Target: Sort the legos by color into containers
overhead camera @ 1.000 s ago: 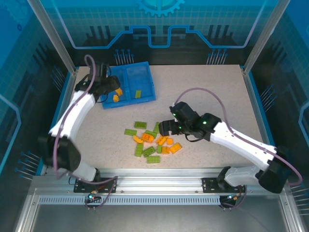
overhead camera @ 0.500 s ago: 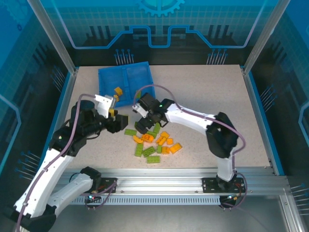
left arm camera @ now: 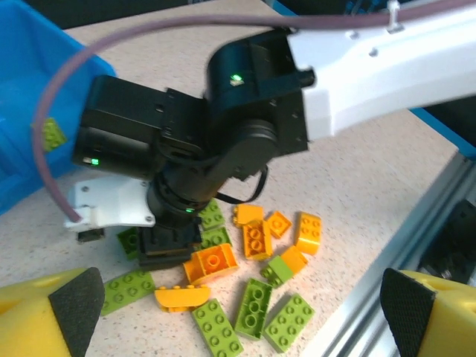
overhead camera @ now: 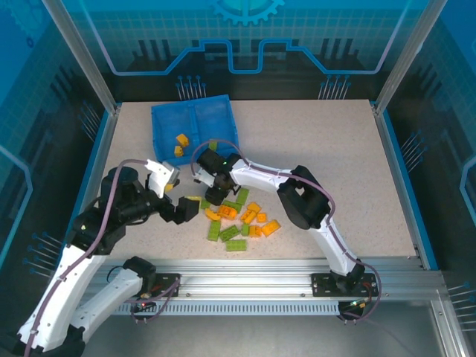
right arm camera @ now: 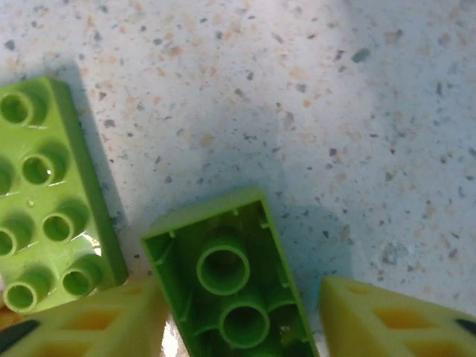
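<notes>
Orange and lime legos lie in a loose pile in the middle of the table. The blue tray sits at the back left; its left container holds orange legos, its right one a green lego. My right gripper points down at the pile's left edge. In the right wrist view its jaws straddle an upside-down green lego; the left finger is against it and the right finger stands a little apart. My left gripper hovers beside the pile, wide open and empty.
A second green lego, studs up, lies just left of the straddled one. The right arm's wrist hangs directly ahead of my left gripper. The tray's corner is at the left wrist view's upper left. The table's near rail runs in front of the pile.
My left arm has swung from the tray to the pile's left side and opened wide. My right gripper crossed the pile leftward, lowered, and narrowed its jaws around a green lego.
</notes>
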